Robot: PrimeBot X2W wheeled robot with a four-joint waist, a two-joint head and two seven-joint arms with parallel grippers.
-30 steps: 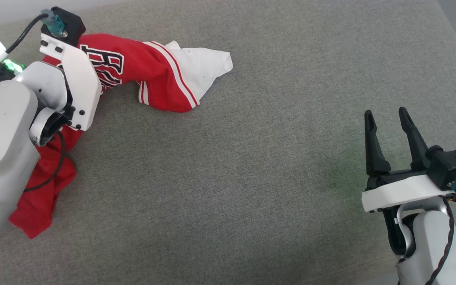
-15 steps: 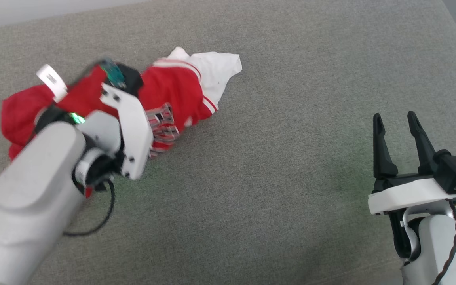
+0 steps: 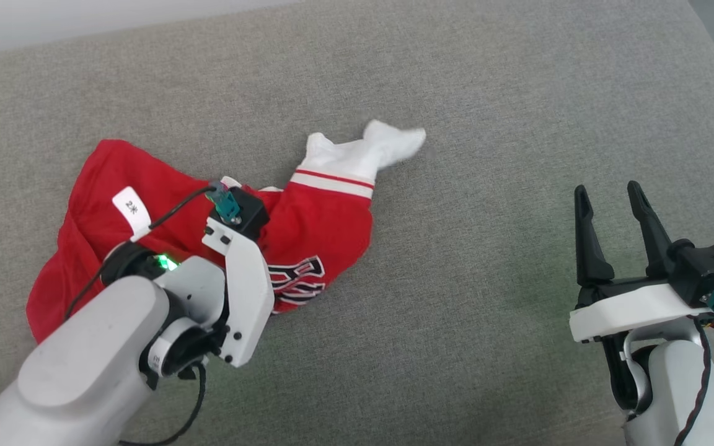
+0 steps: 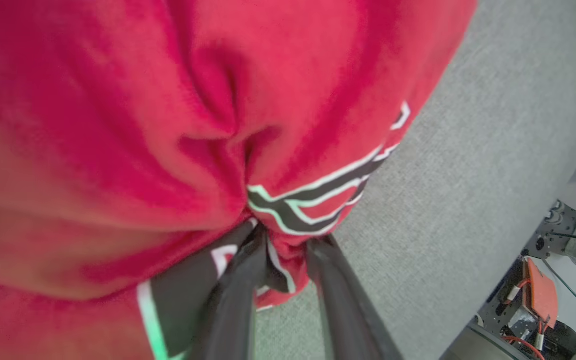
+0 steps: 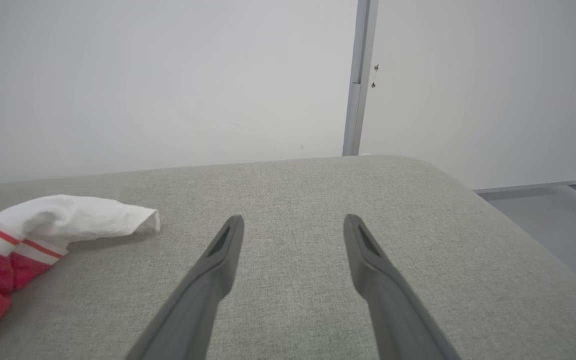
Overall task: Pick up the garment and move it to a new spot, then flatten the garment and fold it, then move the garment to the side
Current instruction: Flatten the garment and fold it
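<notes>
Head view: the garment (image 3: 326,229) lies crumpled on the grey cloth surface (image 3: 468,322), directly under the left gripper (image 3: 242,279), whose fingers are hidden beneath its white mount. Well apart from it, the right gripper (image 3: 605,193) holds its fingers spread with nothing between them

Left wrist view: red fabric bunches at the fingertips (image 4: 240,270) and beyond them. A fold with black lettering fills the narrow gap between them, but I cannot tell whether they clamp it

Right wrist view: the fingers (image 5: 218,260) stand wide over bare surface, and the garment's white sleeve lies off to their left, not touching
</notes>
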